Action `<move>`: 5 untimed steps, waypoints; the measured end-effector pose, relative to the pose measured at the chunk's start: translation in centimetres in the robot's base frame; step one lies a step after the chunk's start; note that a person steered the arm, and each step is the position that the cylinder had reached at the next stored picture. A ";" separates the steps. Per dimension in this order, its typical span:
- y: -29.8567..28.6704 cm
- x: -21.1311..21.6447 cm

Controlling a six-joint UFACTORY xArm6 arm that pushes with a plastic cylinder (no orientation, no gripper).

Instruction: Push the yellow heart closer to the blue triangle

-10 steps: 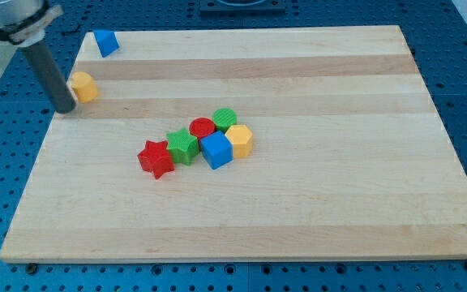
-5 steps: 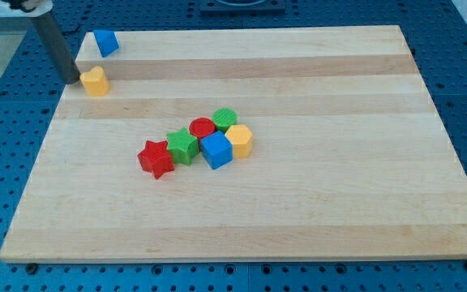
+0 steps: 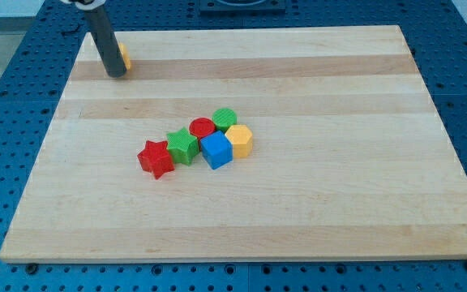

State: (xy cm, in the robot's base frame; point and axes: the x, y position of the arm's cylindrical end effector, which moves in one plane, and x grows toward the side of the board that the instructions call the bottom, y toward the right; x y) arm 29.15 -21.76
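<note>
My rod comes down from the view's top left and my tip (image 3: 116, 75) rests on the board near its top left corner. A sliver of the yellow heart (image 3: 125, 56) shows just to the right of the rod, touching it or nearly so. The blue triangle does not show; the rod stands where it was and hides it.
A cluster sits at mid-board: red star (image 3: 156, 158), green star (image 3: 182, 146), red round block (image 3: 203, 128), green round block (image 3: 225, 118), blue cube (image 3: 216, 150), yellow hexagon block (image 3: 239, 140). The wooden board (image 3: 314, 203) lies on a blue perforated table.
My tip moved up and to the right along the board's left side. The yellow heart went up and right with it, toward the top left corner. The blue triangle is now hidden.
</note>
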 end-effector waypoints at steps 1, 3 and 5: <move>0.7 -0.8; 6.6 0.0; 7.6 -2.9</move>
State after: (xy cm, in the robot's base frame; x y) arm 26.27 -14.16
